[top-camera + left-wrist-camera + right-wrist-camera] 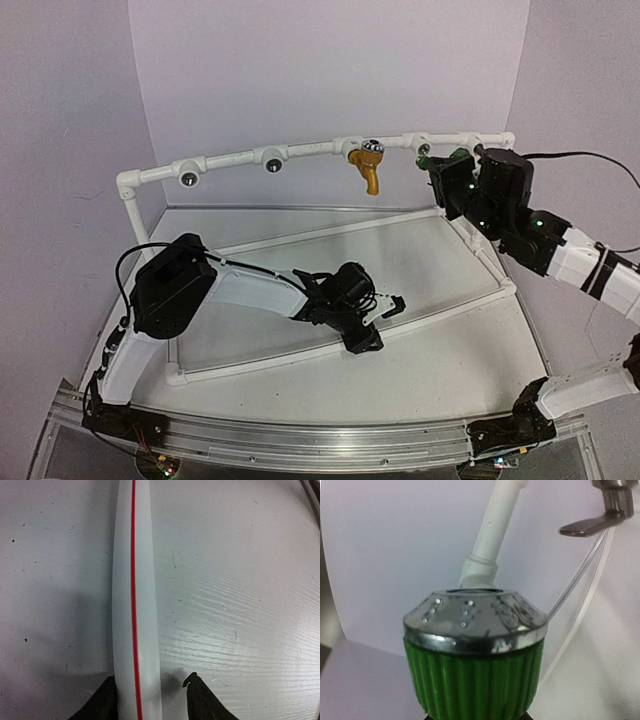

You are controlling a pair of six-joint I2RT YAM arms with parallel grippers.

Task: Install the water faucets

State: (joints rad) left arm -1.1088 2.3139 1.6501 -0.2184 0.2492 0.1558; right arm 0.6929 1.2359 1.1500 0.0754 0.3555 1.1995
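The green faucet (472, 675), ribbed with a silver cap (475, 617), fills the right wrist view and points up at a white pipe end (492, 535). My right gripper (452, 178) is shut on the green faucet (460, 157) just below the right part of the frame's top rail (310, 150). A mustard-yellow faucet (368, 168) hangs from the middle of that rail. My left gripper (388, 308) is low on the frame's front pipe (136, 605), the one with a red line. It stands open (150, 677): the left finger touches the pipe, the right finger is apart.
Round silver-centred sockets (188, 178) (272, 165) (423, 150) sit along the top rail. Lower pipes of the white frame (330, 232) lie across the table. A grey lever-like piece (600, 520) shows at the upper right of the right wrist view. Purple walls enclose the back and sides.
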